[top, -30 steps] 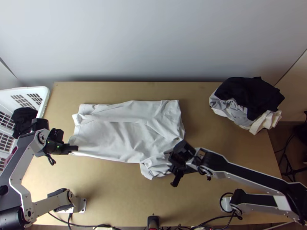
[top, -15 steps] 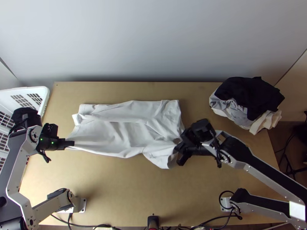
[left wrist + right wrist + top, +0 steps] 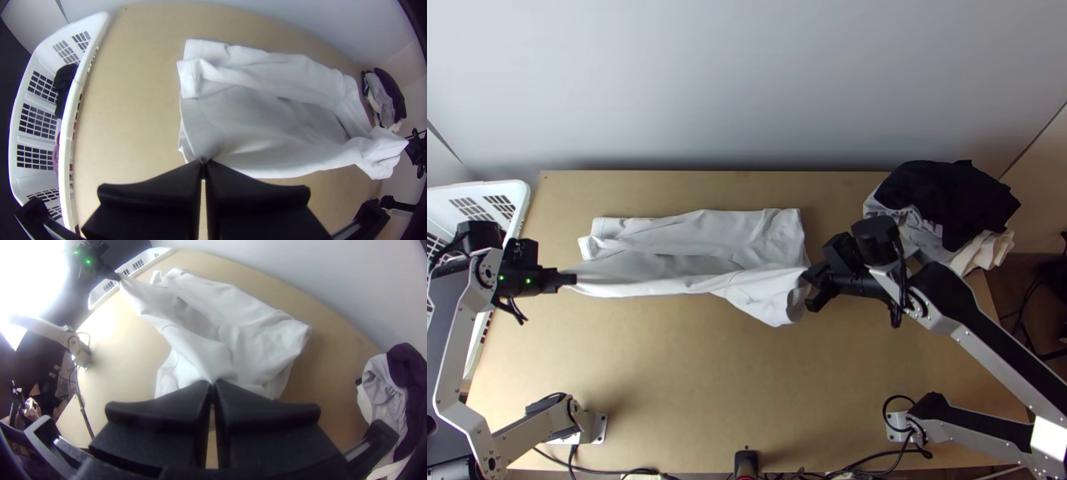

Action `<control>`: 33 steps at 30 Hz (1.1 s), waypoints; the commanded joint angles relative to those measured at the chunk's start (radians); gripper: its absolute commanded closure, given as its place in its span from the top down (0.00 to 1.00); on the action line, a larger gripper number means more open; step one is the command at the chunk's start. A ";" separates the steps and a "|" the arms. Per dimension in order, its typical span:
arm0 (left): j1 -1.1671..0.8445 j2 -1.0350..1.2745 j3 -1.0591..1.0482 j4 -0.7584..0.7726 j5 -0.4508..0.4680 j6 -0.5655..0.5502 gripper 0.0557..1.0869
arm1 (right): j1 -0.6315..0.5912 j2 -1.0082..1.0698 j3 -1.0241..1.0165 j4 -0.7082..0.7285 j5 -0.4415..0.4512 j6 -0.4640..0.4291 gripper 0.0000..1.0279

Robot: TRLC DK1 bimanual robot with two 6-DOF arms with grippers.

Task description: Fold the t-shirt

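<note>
A light wooden worktop (image 3: 691,384) carries the white cloth t-shirt (image 3: 747,232), its far part lying on the wood, its near edge stretched between the grippers. A white plastic basket (image 3: 525,194) stands left; a heap of black, grey and cream clothes (image 3: 947,200) lies far right. The left gripper (image 3: 573,279) and right gripper (image 3: 809,279) have jaws clamped on the shirt.

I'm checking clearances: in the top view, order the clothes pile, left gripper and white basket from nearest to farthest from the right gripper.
1. Clothes pile: table's far right corner.
2. Left gripper: holding the t-shirt's left end.
3. White basket: at the table's left edge.
</note>
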State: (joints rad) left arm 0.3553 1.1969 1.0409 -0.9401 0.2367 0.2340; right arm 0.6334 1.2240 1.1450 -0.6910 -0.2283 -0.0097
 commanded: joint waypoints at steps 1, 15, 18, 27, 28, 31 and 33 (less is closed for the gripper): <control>-0.018 0.046 0.070 0.061 0.015 -0.047 0.03 | -0.067 0.089 0.064 0.022 0.004 -0.045 0.03; -0.053 0.329 0.268 0.179 0.010 -0.084 0.03 | -0.175 0.434 0.326 0.051 0.004 -0.116 0.03; -0.059 0.398 0.323 0.185 0.004 -0.085 0.03 | -0.190 0.500 0.380 0.051 0.004 -0.127 0.03; -0.072 0.592 0.512 0.195 -0.017 -0.088 0.03 | -0.239 0.698 0.576 0.039 0.004 -0.144 0.03; -0.073 0.613 0.535 0.195 -0.019 -0.088 0.03 | -0.245 0.720 0.602 0.038 0.004 -0.144 0.03; -0.084 0.673 0.597 0.195 -0.027 -0.090 0.03 | -0.265 0.790 0.688 0.022 0.006 -0.144 0.03; -0.096 0.719 0.639 0.192 -0.039 -0.091 0.03 | -0.274 0.836 0.743 0.011 0.006 -0.150 0.03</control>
State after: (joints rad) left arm 0.2810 1.7771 1.5452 -0.7494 0.2203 0.1455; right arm 0.3965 1.9114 1.7191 -0.6548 -0.2245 -0.1513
